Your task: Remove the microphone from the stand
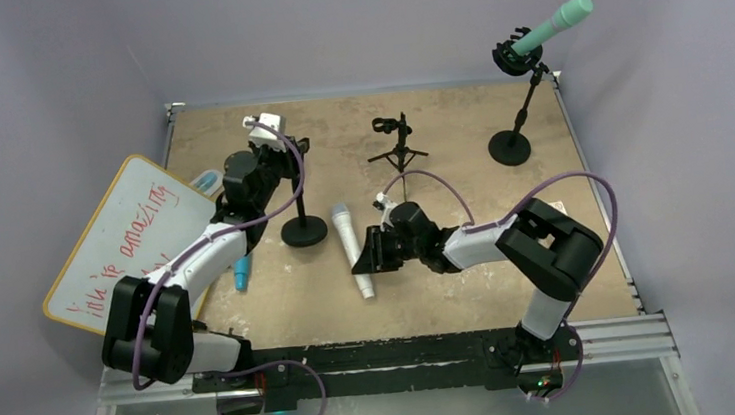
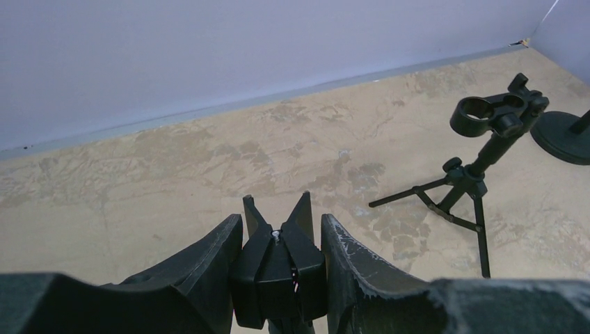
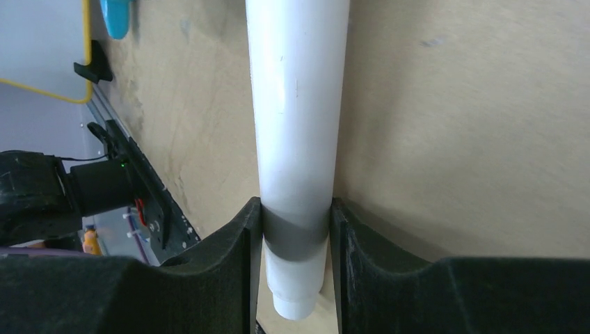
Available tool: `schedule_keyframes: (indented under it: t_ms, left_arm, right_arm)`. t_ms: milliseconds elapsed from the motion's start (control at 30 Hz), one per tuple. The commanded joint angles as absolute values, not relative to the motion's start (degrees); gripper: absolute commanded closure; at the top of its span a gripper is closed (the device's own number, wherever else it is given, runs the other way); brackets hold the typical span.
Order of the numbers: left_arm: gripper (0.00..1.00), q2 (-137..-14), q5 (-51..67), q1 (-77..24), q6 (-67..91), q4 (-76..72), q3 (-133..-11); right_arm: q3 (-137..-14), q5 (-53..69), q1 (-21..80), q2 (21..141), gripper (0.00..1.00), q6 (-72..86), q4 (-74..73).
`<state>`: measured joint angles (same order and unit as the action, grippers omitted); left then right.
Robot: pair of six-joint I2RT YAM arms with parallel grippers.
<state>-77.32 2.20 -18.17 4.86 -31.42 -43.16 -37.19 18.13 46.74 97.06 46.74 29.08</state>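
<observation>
Right gripper [image 1: 361, 255] [image 3: 296, 209]: jaws closed to the width of the white microphone [image 1: 349, 237] [image 3: 298, 104], pads pressed on both sides of its lower barrel. The microphone lies lengthwise at table [image 1: 471, 289] level, clear of every stand.

Left gripper [image 1: 285, 144] [image 2: 280, 223]: jaws narrowed onto the black clip [image 2: 278, 268] atop the round-base stand [image 1: 303, 231], which stands just left of the microphone. The clip is empty.

Whiteboard [image 1: 120, 239]: well left of the microphone, overhanging the table edge.

Far stand [image 1: 511, 147]: well beyond and right of the microphone, carrying a green microphone [image 1: 556, 23].

Tripod stand [image 1: 398, 148] [image 2: 480, 160]: beyond the microphone, holder empty.

Blue object [image 1: 242, 273]: left of the microphone, past the round base.

Writing: red handwriting on the whiteboard, "amazing" legible; remaining lines unreadable
</observation>
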Motion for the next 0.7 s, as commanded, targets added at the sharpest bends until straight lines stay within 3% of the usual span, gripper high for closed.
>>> schedule_keyframes:
  t_ms: [0, 67, 233, 300, 367, 433, 467, 667]
  left_arm:
    - [1.00, -79.9, 4.4, -16.9, 4.7, -29.2, -47.5]
    - [0.89, -79.4, 4.6, -16.9, 5.0, -27.8, -46.9]
    - [0.73, -75.8, 5.1, -16.9, 5.8, -28.8, -42.6]
    - [0.71, -74.1, 5.9, -16.9, 5.9, -28.0, -41.2]
    - [0.77, -72.5, 6.1, -16.9, 6.0, -28.0, -39.8]
    - [0.96, -70.9, 6.5, -16.9, 5.7, -29.9, -37.9]
    - [1.00, -70.0, 6.7, -16.9, 5.5, -31.8, -36.8]
    - [1.00, -68.5, 6.4, -16.9, 3.5, -44.8, -34.2]
  right_arm:
    - [-41.8, 22.6, 47.9, 98.5, 0.92, 47.3, 34.5]
    - [-42.7, 22.5, 48.0, 99.2, 0.92, 47.2, 34.2]
    - [-45.4, 23.9, 48.1, 102.4, 0.91, 47.5, 33.0]
    - [-45.3, 22.9, 48.2, 102.3, 0.90, 48.1, 32.5]
    - [-44.9, 21.1, 48.2, 101.5, 0.89, 48.3, 31.7]
    - [-44.6, 19.4, 48.2, 100.5, 0.89, 48.5, 30.9]
    - [-44.6, 19.0, 48.2, 100.0, 0.89, 48.4, 30.7]
    - [-43.4, 15.5, 48.2, 96.0, 0.89, 49.0, 30.0]
